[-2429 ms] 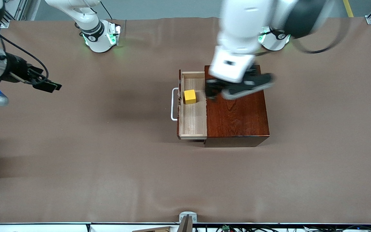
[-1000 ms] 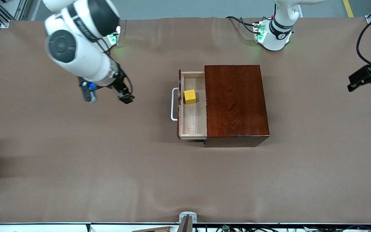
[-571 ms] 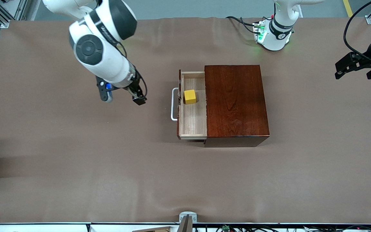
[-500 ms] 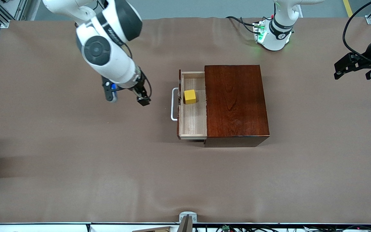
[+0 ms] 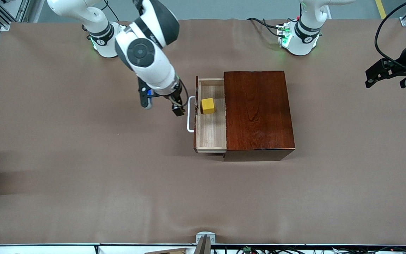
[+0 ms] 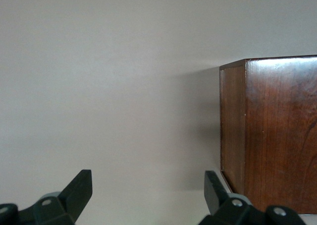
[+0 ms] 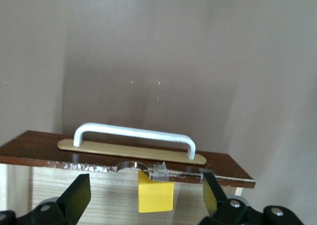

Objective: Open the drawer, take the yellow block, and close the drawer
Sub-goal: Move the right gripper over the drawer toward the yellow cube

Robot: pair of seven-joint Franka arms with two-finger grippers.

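Light-wood drawer (image 5: 210, 132) is open; small yellow cube (image 5: 208, 106) sits inside. Your right gripper (image 5: 177, 106), jaws spread, hangs over the white loop handle (image 5: 189, 116). Left gripper (image 5: 379, 73) waits, jaws spread. Next: centre over cube, descend, pinch.

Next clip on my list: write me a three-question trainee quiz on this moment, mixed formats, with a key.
1. True or false: the light-wood drawer of the glossy reddish-brown wooden box stands open.
2. Where is the small yellow block? A) on the brown table B) in the drawer C) between the jaws of a gripper
3. Fill in: the right gripper, jaws open, hangs over the drawer's white loop ____, while the left gripper waits with open jaws at the left arm's end of the table.

Key: 1 true; 2 B; 3 handle
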